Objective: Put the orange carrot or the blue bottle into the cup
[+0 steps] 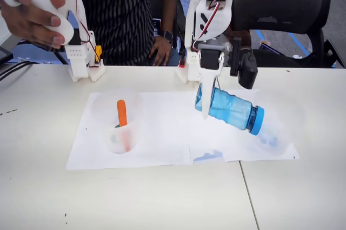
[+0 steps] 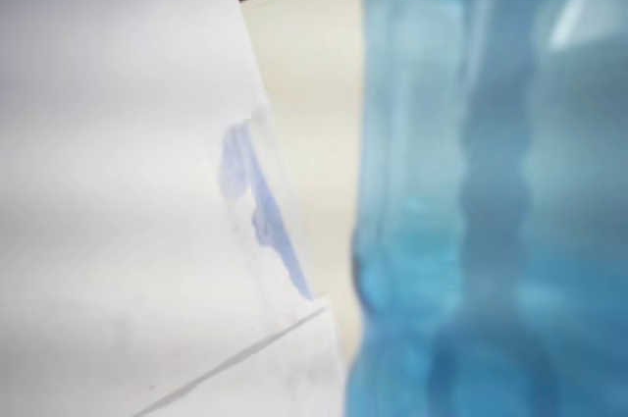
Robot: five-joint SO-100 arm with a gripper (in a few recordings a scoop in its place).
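Above right half of paper sheet (image 1: pixel 162 127), my gripper (image 1: pixel 208 86) clamps blue bottle (image 1: pixel 230 110) by its base end, cap tilted down-right toward clear cup (image 1: pixel 270 132), lined up to drop in. Orange carrot (image 1: pixel 122 112) stands in other tumbler (image 1: pixel 120 132), left in fixed view.

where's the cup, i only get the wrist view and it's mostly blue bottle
Observer: In the fixed view the cup stands on the paper at the right, just below and right of the bottle's cap.
Operator: is the bottle level
Observer: No. The blue bottle hangs tilted in the pincer, gripped near its base, with the cap end lower and pointing right toward that cup.
Operator: and the carrot
Observer: The orange carrot stands upright inside another clear cup at the left of the paper.
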